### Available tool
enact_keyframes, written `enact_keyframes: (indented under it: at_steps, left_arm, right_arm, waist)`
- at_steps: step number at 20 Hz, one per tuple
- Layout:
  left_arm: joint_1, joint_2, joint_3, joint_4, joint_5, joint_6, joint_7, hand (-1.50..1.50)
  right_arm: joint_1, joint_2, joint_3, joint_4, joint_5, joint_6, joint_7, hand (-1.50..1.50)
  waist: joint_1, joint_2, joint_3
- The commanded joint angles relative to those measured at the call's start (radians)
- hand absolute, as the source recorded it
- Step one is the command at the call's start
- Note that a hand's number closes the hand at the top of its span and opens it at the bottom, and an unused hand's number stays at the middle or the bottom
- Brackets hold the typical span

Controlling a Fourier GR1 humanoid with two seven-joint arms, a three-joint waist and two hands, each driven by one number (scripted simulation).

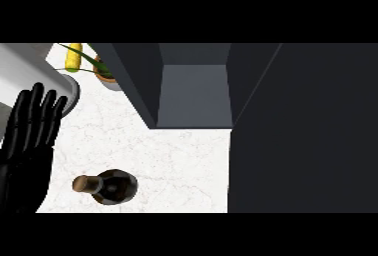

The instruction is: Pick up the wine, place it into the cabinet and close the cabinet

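Note:
The wine bottle [112,186], dark with a brown cork top, stands on the white marble counter [170,160] near the lower left. My left hand [29,130] rests at the left edge with straight fingers pointing up, apart from the bottle and above-left of it. The dark cabinet [193,90] stands at the top centre, its inside open toward the counter. Its open door [303,130] fills the right side as a big dark panel. My right hand does not show.
A potted plant [103,70] with green leaves and a yellow item [74,59] sit at the top left beside the cabinet. A grey rounded object [29,70] lies in the upper left corner.

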Motion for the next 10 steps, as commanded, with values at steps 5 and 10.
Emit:
enact_keyframes:
  at_steps: [5,10]
  left_arm:
    - [-0.016,0.125,-0.045,-0.053,0.258,-0.314,-0.055,-1.5]
    - [0.108,0.179,-0.077,-0.037,0.523,-0.45,0.067,-1.5]
  right_arm:
    - [0.08,0.03,0.047,-0.102,-0.002,0.002,0.011,-1.5]
    - [0.147,0.04,0.162,-0.217,-0.172,0.099,0.179,-1.5]
  waist:
    - [-0.011,-0.031,0.01]
    - [-0.004,-0.031,0.009]
